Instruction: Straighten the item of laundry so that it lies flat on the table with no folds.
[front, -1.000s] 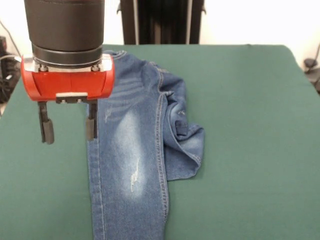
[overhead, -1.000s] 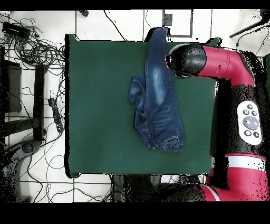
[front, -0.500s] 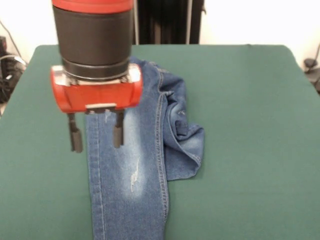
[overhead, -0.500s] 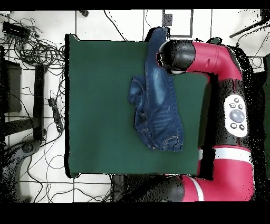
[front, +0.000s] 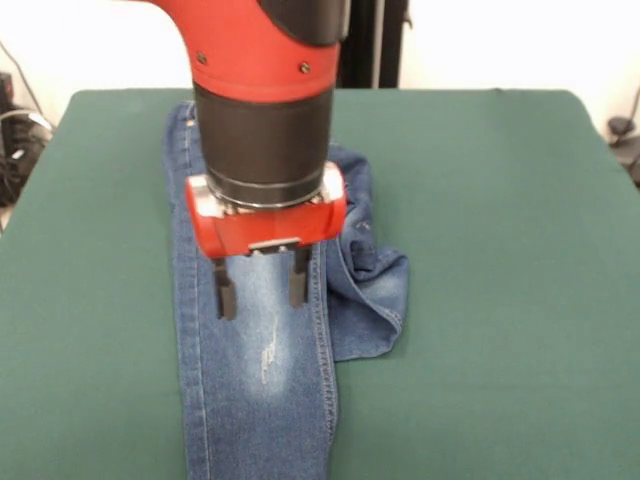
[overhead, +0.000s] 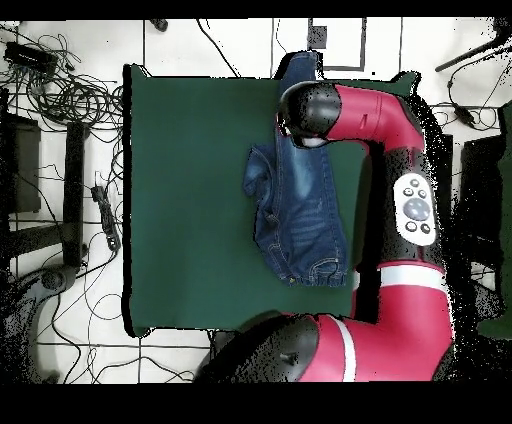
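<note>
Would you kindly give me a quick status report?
Claw open, above jeans. One leg straight, other bunched beside it on table. Nothing in the way.

Blue denim cloth on the jeans (front: 255, 380), matt, woven, faded whitish at the thigh, light stitching along seams. Dark green felt-like matt top on the table (front: 500, 250). Glossy red plastic-looking shell and matt black sleeve above the gripper (front: 258, 290).
</note>
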